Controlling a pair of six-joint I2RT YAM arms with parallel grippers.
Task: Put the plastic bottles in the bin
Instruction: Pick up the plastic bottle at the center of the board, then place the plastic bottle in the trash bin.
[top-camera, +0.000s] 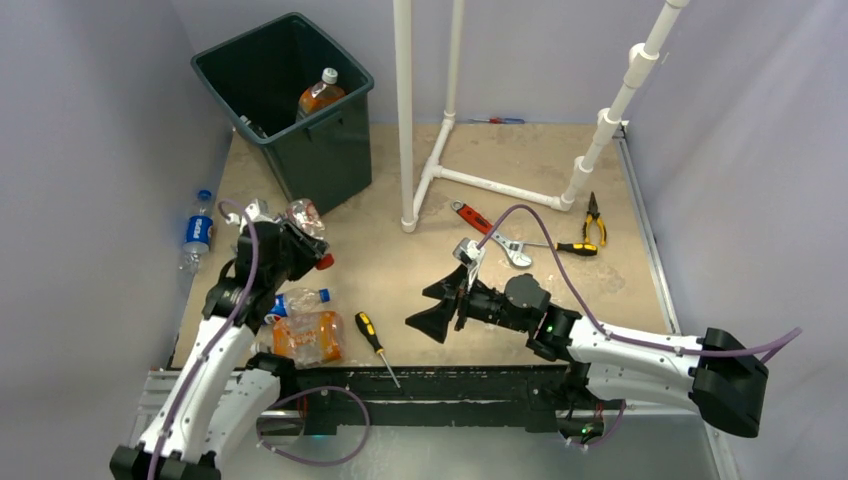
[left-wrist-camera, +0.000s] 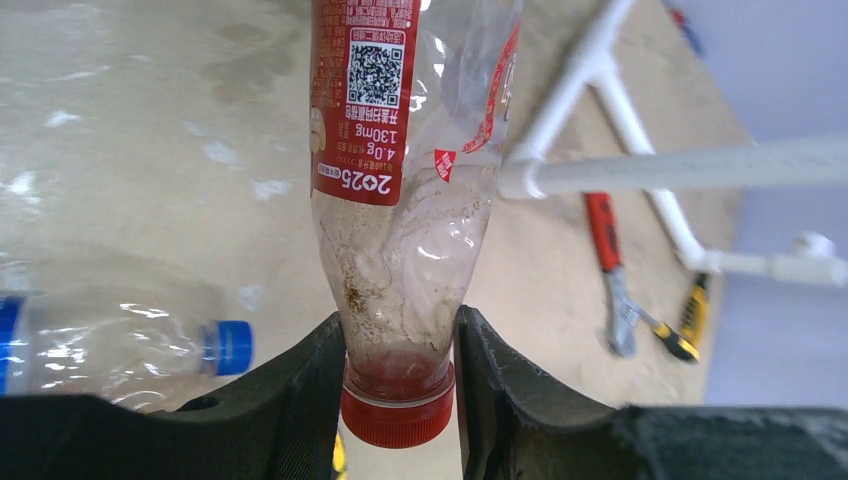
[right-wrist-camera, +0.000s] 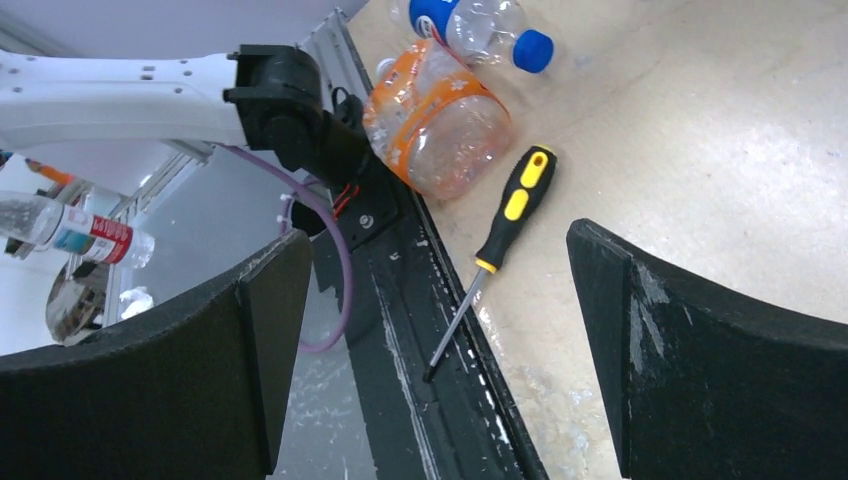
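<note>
We see the left gripper (left-wrist-camera: 400, 325) clamped on the red-labelled bottle (left-wrist-camera: 415, 250). Its two dark fingers (left-wrist-camera: 300, 400) press the neck from either side just above the red cap (left-wrist-camera: 397, 415). The cap sticks out past them on the side away from the wrist camera, and the crumpled clear body runs crosswise to the fingers on the camera's side.

The bin (top-camera: 330, 155) stands beyond this gripper, further up the table and close to it. A white-capped bottle (top-camera: 320, 95) with an orange label already stands inside, leaning at the bin's right wall.

Behind the left gripper, toward its arm's base, a blue-capped bottle (top-camera: 300, 300) and a crushed orange bottle (top-camera: 308, 337) lie just beside each other on the table. Off to the gripper's left, a Pepsi bottle (top-camera: 198, 232) lies at the table's edge.

The right gripper (right-wrist-camera: 437, 260) has its fingers spread wide, with nothing between them. It hangs near the middle of the table, pointing toward the left arm. A black-and-yellow screwdriver (right-wrist-camera: 510, 210) lies on the table ahead of its open fingers, tip toward the black rail at the near edge. The crushed orange bottle and the blue-capped one lie just past the handle.

On the far side of this gripper's wrist lies a red wrench (top-camera: 490, 232), with pliers (top-camera: 595, 215) further out and a white pipe frame (top-camera: 440, 170) beyond them.
</note>
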